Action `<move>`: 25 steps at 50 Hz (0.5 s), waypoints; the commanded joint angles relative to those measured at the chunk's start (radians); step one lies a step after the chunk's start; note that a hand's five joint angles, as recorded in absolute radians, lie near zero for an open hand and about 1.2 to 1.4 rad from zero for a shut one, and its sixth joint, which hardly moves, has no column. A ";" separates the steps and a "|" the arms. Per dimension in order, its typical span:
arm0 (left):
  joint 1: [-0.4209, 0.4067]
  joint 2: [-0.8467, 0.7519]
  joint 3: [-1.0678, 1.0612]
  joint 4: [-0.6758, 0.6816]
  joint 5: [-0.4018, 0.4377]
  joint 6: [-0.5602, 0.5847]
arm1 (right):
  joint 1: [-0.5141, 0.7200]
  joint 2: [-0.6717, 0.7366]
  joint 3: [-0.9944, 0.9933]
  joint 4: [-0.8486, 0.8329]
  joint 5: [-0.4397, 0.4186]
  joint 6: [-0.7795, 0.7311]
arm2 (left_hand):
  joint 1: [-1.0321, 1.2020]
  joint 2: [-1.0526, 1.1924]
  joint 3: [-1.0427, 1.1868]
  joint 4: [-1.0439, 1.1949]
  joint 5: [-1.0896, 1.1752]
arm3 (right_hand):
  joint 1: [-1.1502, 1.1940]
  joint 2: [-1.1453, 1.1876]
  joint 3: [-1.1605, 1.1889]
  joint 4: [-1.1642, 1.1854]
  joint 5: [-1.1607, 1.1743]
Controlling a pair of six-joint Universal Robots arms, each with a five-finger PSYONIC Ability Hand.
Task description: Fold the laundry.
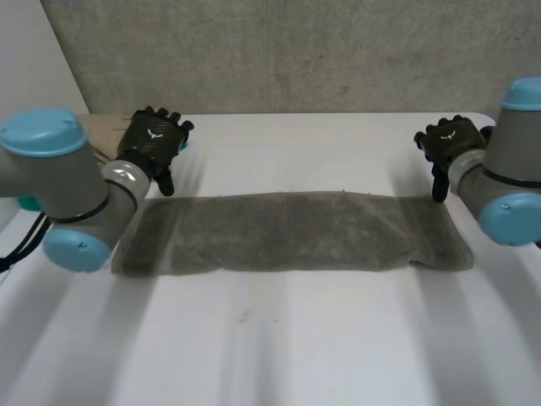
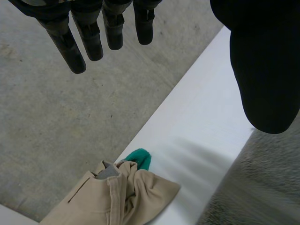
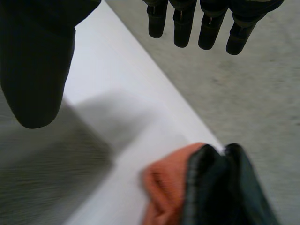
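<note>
A grey towel (image 1: pixel 287 233) lies flat on the white table (image 1: pixel 279 338) as a long strip running left to right. My left hand (image 1: pixel 152 139) hovers just behind the towel's far left corner, fingers straight and spread, holding nothing. In the left wrist view the left hand (image 2: pixel 267 70) has its thumb above the towel (image 2: pixel 262 187) edge. My right hand (image 1: pixel 448 144) hovers over the far right corner, also open and empty. The right wrist view has the right hand (image 3: pixel 37 61) with its thumb over the towel (image 3: pixel 37 187).
A beige garment (image 2: pixel 117 197) with something green (image 2: pixel 140 158) beside it lies at the table's far left edge, beyond my left hand. An orange cloth (image 3: pixel 168 187) and a dark cloth (image 3: pixel 225 187) lie at the far right edge. A concrete floor is beyond the table.
</note>
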 commanded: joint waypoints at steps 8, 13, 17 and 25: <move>0.003 0.177 -0.315 0.086 0.006 -0.015 | -0.186 -0.204 0.541 -0.055 -0.207 0.128 | -0.021 -0.027 -0.034 -0.026 -0.044 | 0.086 0.097 0.102 0.104 0.094; -0.006 0.176 -0.328 0.124 0.006 -0.015 | -0.194 -0.174 0.549 -0.147 -0.215 0.127 | -0.021 -0.027 -0.034 -0.026 -0.044 | 0.254 0.265 0.270 0.272 0.262; -0.021 0.174 -0.325 0.126 0.006 -0.015 | -0.192 -0.073 0.505 -0.176 -0.192 0.102 | -0.021 -0.027 -0.034 -0.026 -0.044 | 1.168 1.180 1.184 1.186 1.177; -0.031 0.225 -0.333 0.124 0.004 -0.016 | -0.287 -0.264 0.624 -0.370 -0.049 -0.118 | -0.021 -0.027 -0.034 -0.026 -0.044 | 1.172 1.183 1.188 1.190 1.180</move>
